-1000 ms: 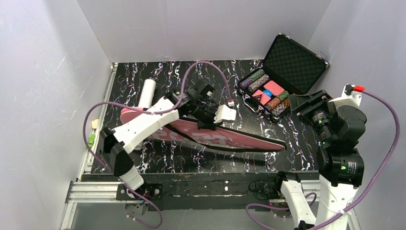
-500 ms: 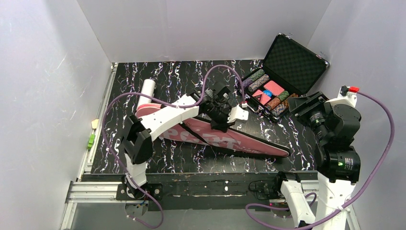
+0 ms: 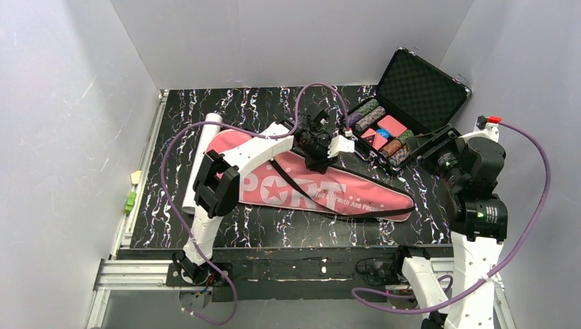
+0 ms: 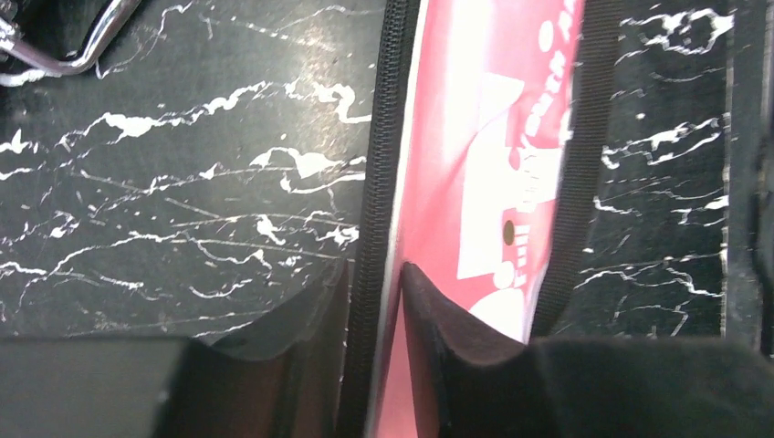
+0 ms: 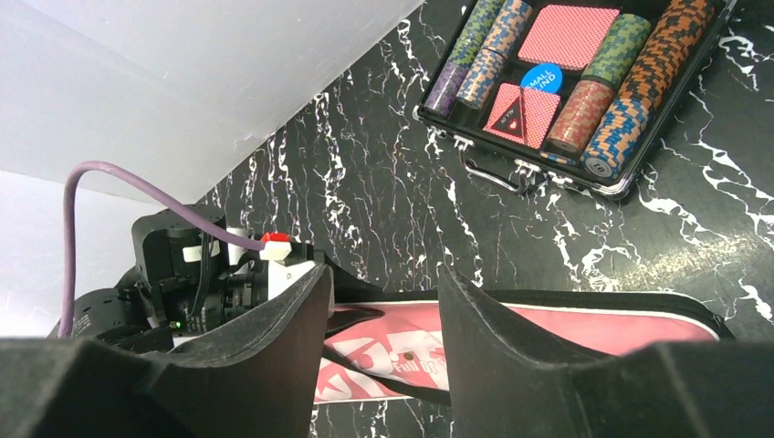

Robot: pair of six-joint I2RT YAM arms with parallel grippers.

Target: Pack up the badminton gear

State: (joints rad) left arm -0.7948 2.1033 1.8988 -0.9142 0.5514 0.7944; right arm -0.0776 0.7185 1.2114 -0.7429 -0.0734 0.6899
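The long pink "SPORT" bag [image 3: 329, 197] lies flat across the middle of the table, printed face up, its black strap [image 3: 291, 184] running across it. My left gripper [image 3: 316, 157] is at the bag's far edge and is just opening around its black zipper edge [image 4: 381, 137]; the left wrist view shows the pink face [image 4: 484, 137] beside it. The white tube [image 3: 200, 159] lies along the bag's left end. My right gripper [image 3: 438, 147] is open and empty, raised at the right, facing the bag [image 5: 548, 333]. No rackets or shuttlecocks show.
An open black foam-lined case of poker chips [image 3: 390, 130] stands at the back right, just behind the bag's far edge; it also shows in the right wrist view [image 5: 557, 82]. White walls close in the table on three sides.
My left gripper has carried the bag's edge back and to the right. The bag has turned from standing on edge to lying flat, and the tube now shows more fully.
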